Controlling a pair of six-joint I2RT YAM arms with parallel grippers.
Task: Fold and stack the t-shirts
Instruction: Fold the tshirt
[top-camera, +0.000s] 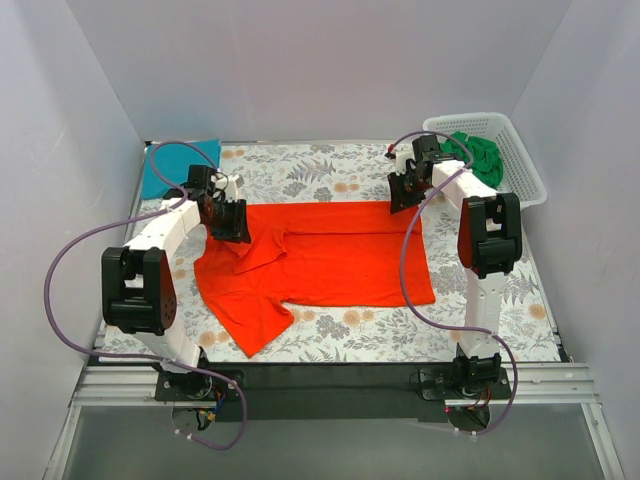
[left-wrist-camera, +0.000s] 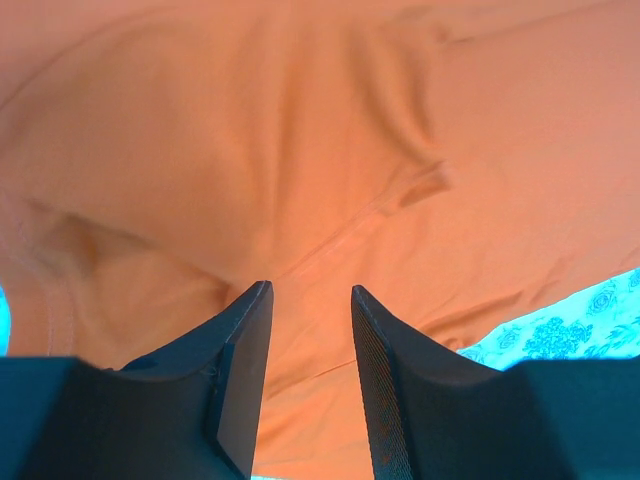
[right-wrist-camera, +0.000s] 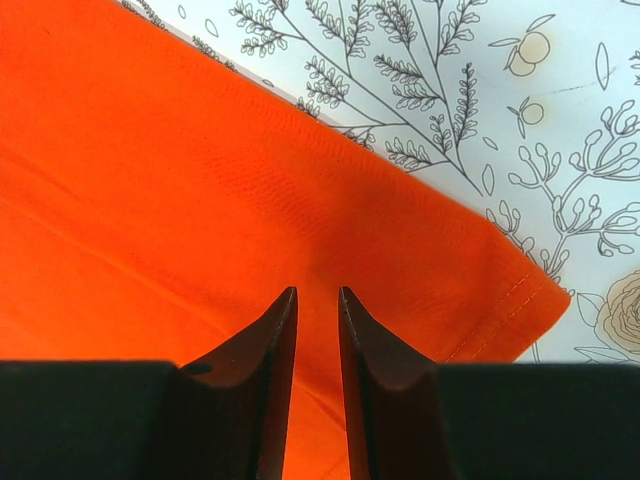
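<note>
Orange-red t-shirt (top-camera: 330, 265) is laid out; above it the left gripper (left-wrist-camera: 310, 288) is held apart, the right gripper (right-wrist-camera: 317, 290) narrowly parted near its corner.

We logged orange-red t-shirt (top-camera: 330, 262): lay spread flat mid-surface (top-camera: 480, 322), left end rumpled with a flap folded over, one sleeve splayed toward the near edge | teal t-shirt (top-camera: 172, 168): lay at the far left corner | green t-shirt (top-camera: 480, 155): sat crumpled in the basket (top-camera: 527, 172) off the far right corner.
</note>
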